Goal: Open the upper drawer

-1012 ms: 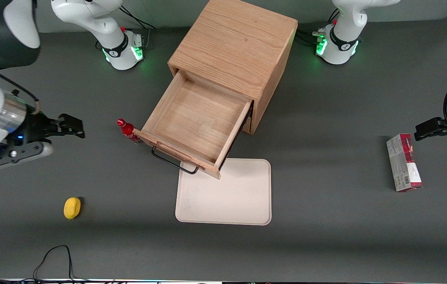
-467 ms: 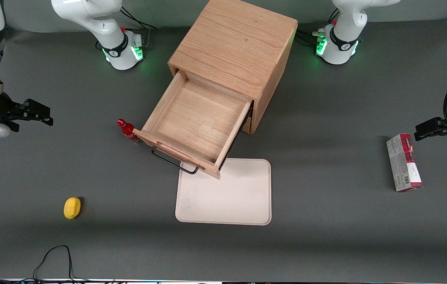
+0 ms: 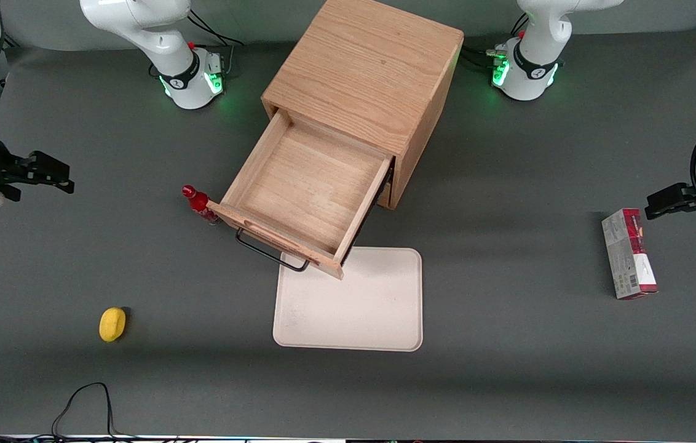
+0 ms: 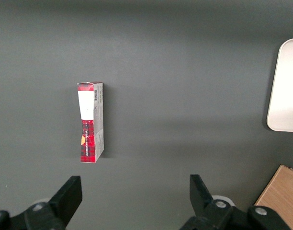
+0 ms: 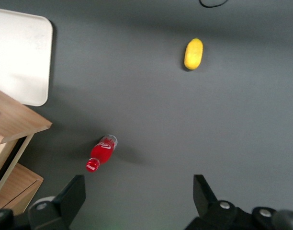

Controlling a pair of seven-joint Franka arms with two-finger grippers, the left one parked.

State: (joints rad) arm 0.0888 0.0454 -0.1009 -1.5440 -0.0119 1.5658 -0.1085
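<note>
Upper drawer (image 3: pixel 308 184) and cabinet (image 3: pixel 367 74) are showing light grained wood, matt; handle (image 3: pixel 268 253) thin black wire. Table (image 3: pixel 508 369) is looking matt grey. Tray (image 3: pixel 354 307) matt cream. Bottle (image 5: pixel 101 152) near the gripper (image 5: pixel 139 199), glossy red plastic. Gripper matt black.

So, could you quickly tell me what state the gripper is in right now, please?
Gripper: open and empty, at the working arm's end of the table, well clear of the pulled-out upper drawer.
</note>
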